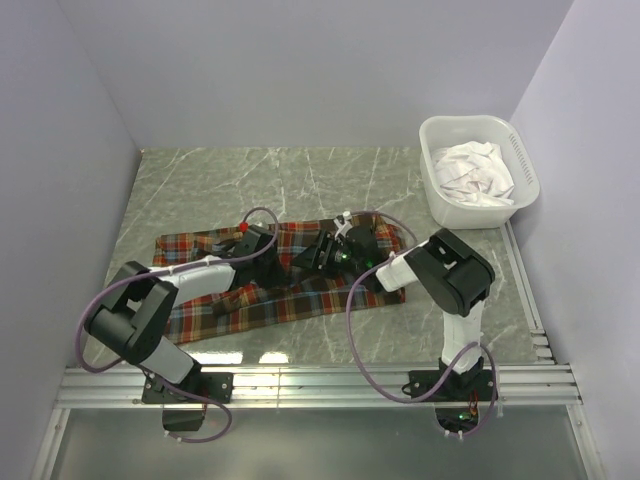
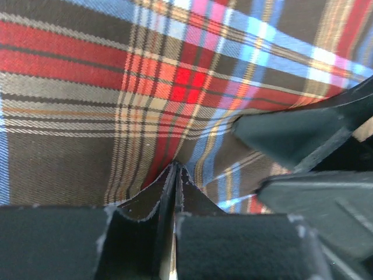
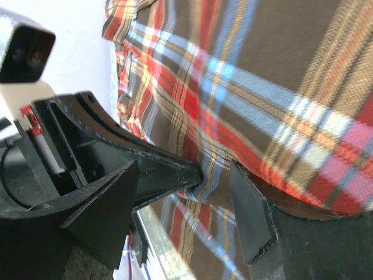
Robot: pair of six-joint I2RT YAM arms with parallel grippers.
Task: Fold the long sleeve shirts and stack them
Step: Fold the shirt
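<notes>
Your plaid shirt [image 1: 290, 300] lies spread out flat on the table, left of the white basket [image 1: 478, 170] and nearer the arms. It shows red, orange, teal and dark brown checks, rumpled in the middle. Your left gripper [image 2: 176, 175], farther from the basket, is clenched on a pucker of the cloth. Your right gripper [image 3: 215, 181] stands parted, with a fold of plaid between its fingers [image 3: 256, 221].

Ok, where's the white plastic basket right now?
In the top view, the white plastic basket sits at the far right of the table, holding crumpled white cloth, up and right of the red plaid shirt.
</notes>
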